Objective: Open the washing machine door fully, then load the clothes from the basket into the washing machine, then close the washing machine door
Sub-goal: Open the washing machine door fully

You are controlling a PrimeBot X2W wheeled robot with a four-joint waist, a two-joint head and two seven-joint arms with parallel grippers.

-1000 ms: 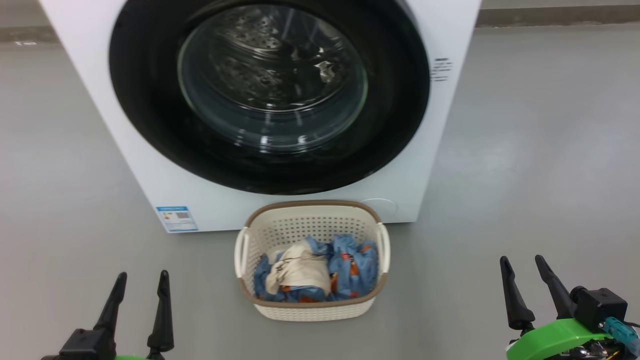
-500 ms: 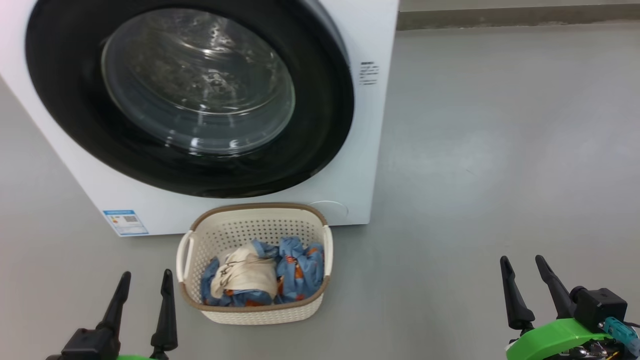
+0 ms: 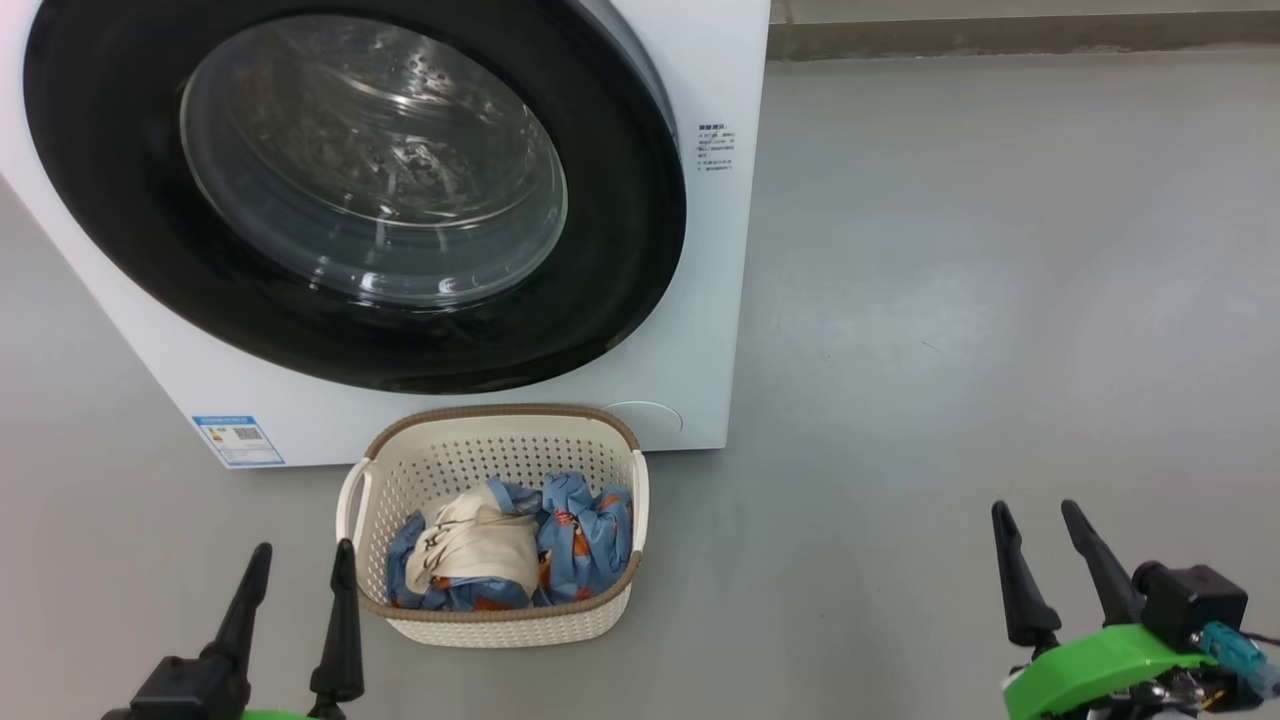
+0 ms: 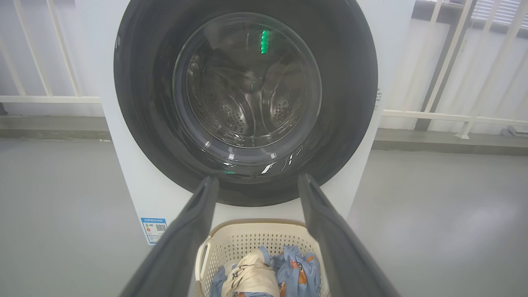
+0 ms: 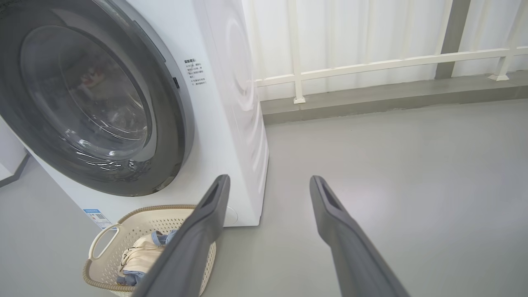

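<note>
The white washing machine stands ahead on the grey floor, its black-rimmed round door shut against the front, drum visible through the glass. Directly before it sits the cream basket holding blue printed clothes and a cream cloth. My left gripper hovers open at the lower left, just left of the basket. My right gripper is open at the lower right, over bare floor. In the left wrist view the door and basket lie straight ahead; in the right wrist view the machine and basket sit to the left.
A white railing and a low kerb run behind the machine. A blue label sticker and a small round cap mark the machine's lower front. Open grey floor stretches to the machine's right.
The head camera has swung right, so machine and basket sit further left in the picture. Both grippers stay open and low, almost unmoved.
</note>
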